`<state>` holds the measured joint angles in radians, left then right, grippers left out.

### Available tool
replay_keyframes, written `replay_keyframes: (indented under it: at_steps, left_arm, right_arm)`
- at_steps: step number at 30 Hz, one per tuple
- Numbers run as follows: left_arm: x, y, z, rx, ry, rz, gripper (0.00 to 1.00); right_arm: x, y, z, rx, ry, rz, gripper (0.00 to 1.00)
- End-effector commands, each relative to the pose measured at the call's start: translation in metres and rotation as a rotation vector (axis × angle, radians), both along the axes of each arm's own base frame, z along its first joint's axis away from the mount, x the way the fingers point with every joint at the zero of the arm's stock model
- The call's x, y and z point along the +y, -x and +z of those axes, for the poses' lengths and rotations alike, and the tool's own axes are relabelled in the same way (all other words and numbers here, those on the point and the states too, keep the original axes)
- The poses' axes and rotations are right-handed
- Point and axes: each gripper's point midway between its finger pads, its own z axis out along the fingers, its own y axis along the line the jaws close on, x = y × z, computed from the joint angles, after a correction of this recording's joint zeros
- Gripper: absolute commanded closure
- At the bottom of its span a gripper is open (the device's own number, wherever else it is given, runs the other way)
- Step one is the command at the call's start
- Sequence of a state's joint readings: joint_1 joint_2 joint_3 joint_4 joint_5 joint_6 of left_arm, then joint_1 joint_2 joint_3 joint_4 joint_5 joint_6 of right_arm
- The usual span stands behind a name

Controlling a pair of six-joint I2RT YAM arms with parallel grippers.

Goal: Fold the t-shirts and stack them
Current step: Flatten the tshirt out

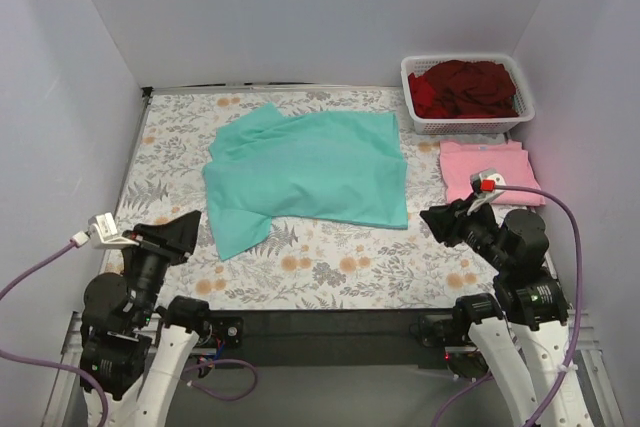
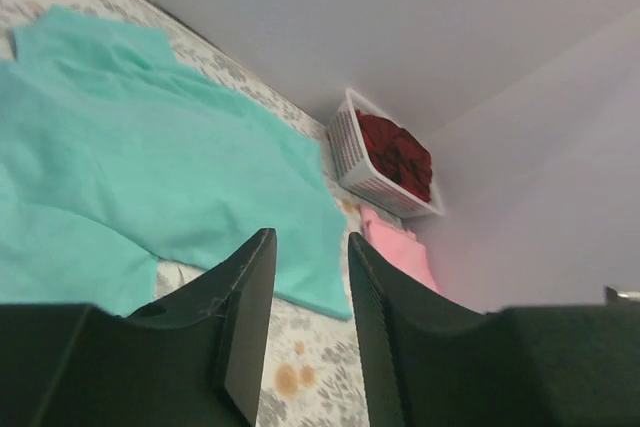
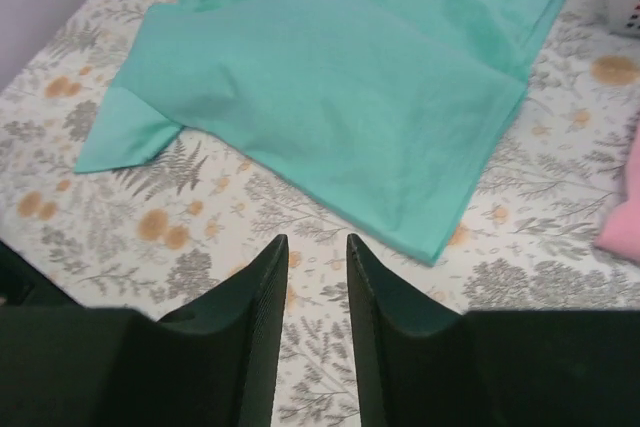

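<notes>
Black against the flowered cloth, my left gripper (image 1: 190, 225) hangs above the near left corner of the table (image 1: 330, 262). It points toward the middle. Its two fingers stand a narrow gap apart with nothing between them, and they touch no fabric.

Just beyond it lies the teal-green t-shirt (image 1: 310, 172), spread wide over the centre of the table and flat on the cloth, but rumpled. One sleeve juts toward the near left, close to my left gripper though apart from it. Along the far left edge the fabric is doubled over on itself in loose folds. The shirt's right edge runs fairly straight from far to near.

Right of that, across a strip of bare cloth, the light pink t-shirt (image 1: 485, 169) lies as a flat folded rectangle by the table's right edge. Just behind it, in the far right corner, stands the white lattice basket (image 1: 470, 125). The dark red t-shirts (image 1: 465, 87) are heaped inside it, up to the rim.

My right gripper (image 1: 432, 219) hangs above the near right part of the table, just in front of the pink shirt, and points left toward the teal one. Its fingers are also only slightly parted and hold nothing. In its wrist view the teal shirt's near right corner lies just beyond the fingertips.
</notes>
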<state>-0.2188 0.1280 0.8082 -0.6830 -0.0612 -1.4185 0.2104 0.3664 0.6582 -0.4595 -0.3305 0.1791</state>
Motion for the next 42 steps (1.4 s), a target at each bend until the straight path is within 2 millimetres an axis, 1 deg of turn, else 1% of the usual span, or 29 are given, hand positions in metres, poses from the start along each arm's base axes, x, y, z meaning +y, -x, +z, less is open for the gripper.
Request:
replay_keyframes:
  at_steps: [1, 3, 5, 6, 7, 8, 9, 10, 12, 13, 14, 15, 16, 18, 20, 21, 23, 24, 25, 27, 28, 31, 32, 33, 35, 36, 40, 41, 42]
  left_arm:
    - [-0.018, 0.03, -0.04, 0.189, 0.113, -0.108, 0.65]
    - [-0.021, 0.041, -0.046, 0.233, 0.111, -0.137, 0.59]
    - [-0.02, 0.043, -0.044, 0.23, 0.088, -0.138, 0.57]
    - [-0.018, 0.039, -0.042, 0.227, 0.08, -0.124, 0.56]
    - [-0.019, 0.032, -0.044, 0.252, 0.061, -0.121, 0.56]
    - [-0.02, 0.026, -0.045, 0.26, 0.033, -0.124, 0.56]
    - [-0.022, 0.019, -0.041, 0.255, 0.025, -0.127, 0.56]
    - [-0.029, 0.005, -0.05, 0.319, 0.009, -0.149, 0.56]
    - [-0.037, -0.011, -0.061, 0.381, -0.01, -0.178, 0.55]
    - [-0.045, -0.019, -0.066, 0.406, -0.013, -0.216, 0.55]
    - [-0.05, -0.034, -0.082, 0.486, -0.028, -0.225, 0.55]
    - [-0.052, -0.042, -0.09, 0.518, -0.04, -0.229, 0.56]
    - [-0.054, -0.052, -0.095, 0.531, -0.051, -0.232, 0.55]
    - [-0.054, -0.076, -0.119, 0.608, -0.097, -0.211, 0.55]
    - [-0.047, -0.095, -0.138, 0.664, -0.138, -0.154, 0.55]
    - [-0.047, -0.108, -0.155, 0.714, -0.158, -0.14, 0.55]
    - [-0.042, -0.12, -0.172, 0.754, -0.195, -0.11, 0.55]
    - [-0.041, -0.129, -0.189, 0.8, -0.216, -0.098, 0.56]
    - [-0.036, -0.133, -0.197, 0.815, -0.24, -0.072, 0.57]
    - [-0.027, -0.138, -0.218, 0.87, -0.268, -0.019, 0.58]
    - [-0.025, -0.137, -0.234, 0.924, -0.283, -0.015, 0.58]
    - [-0.02, -0.129, -0.257, 0.997, -0.303, 0.0, 0.58]
    - [-0.021, -0.127, -0.261, 1.008, -0.299, 0.002, 0.58]
    - [-0.02, -0.119, -0.269, 1.035, -0.302, -0.002, 0.58]
    - [-0.022, -0.11, -0.276, 1.07, -0.28, -0.01, 0.58]
    - [-0.021, -0.1, -0.284, 1.108, -0.277, -0.017, 0.58]
    - [-0.027, -0.073, -0.301, 1.191, -0.232, -0.055, 0.58]
    - [-0.035, -0.066, -0.3, 1.204, -0.197, -0.099, 0.58]
    - [-0.037, -0.059, -0.303, 1.228, -0.18, -0.105, 0.58]
  right_arm:
    - [0.013, 0.017, -0.005, 0.066, -0.1, 0.056, 0.62]
    - [0.013, 0.017, -0.005, 0.066, -0.098, 0.06, 0.57]
    - [0.014, 0.011, -0.007, 0.086, -0.08, 0.062, 0.54]
    - [0.014, 0.007, -0.008, 0.096, -0.071, 0.061, 0.54]
    - [0.015, 0.003, -0.01, 0.112, -0.064, 0.063, 0.53]
    - [0.016, -0.005, -0.017, 0.158, -0.052, 0.059, 0.53]
    - [0.016, -0.009, -0.017, 0.17, -0.045, 0.054, 0.53]
    - [0.018, -0.017, -0.027, 0.222, -0.032, 0.054, 0.52]
    - [0.021, -0.025, -0.033, 0.268, -0.027, 0.059, 0.53]
    - [0.024, -0.031, -0.045, 0.327, -0.02, 0.065, 0.52]
    - [0.026, -0.034, -0.05, 0.349, -0.019, 0.075, 0.52]
    - [0.028, -0.036, -0.055, 0.379, -0.018, 0.085, 0.53]
    - [0.03, -0.041, -0.069, 0.435, -0.007, 0.086, 0.52]
    - [0.033, -0.046, -0.083, 0.482, 0.016, 0.087, 0.52]
    - [0.035, -0.053, -0.103, 0.542, 0.072, 0.067, 0.52]
    - [0.035, -0.056, -0.109, 0.555, 0.093, 0.057, 0.52]
    - [0.039, -0.061, -0.124, 0.589, 0.153, 0.042, 0.52]
    - [0.04, -0.064, -0.128, 0.588, 0.17, 0.036, 0.52]
    - [0.041, -0.067, -0.138, 0.614, 0.192, 0.028, 0.52]
    - [0.042, -0.068, -0.151, 0.625, 0.222, 0.038, 0.51]
    - [0.041, -0.071, -0.162, 0.646, 0.236, 0.027, 0.51]
    - [0.035, -0.071, -0.186, 0.7, 0.281, 0.003, 0.51]
    - [0.033, -0.073, -0.191, 0.701, 0.289, -0.009, 0.51]
    - [0.031, -0.069, -0.199, 0.721, 0.297, -0.015, 0.51]
    - [0.027, -0.064, -0.211, 0.757, 0.308, -0.029, 0.51]
    - [0.025, -0.059, -0.217, 0.777, 0.314, -0.034, 0.51]
    - [0.014, -0.04, -0.231, 0.841, 0.313, -0.067, 0.52]
    - [0.011, -0.037, -0.232, 0.85, 0.31, -0.075, 0.52]
    - [0.007, -0.03, -0.234, 0.876, 0.312, -0.087, 0.52]
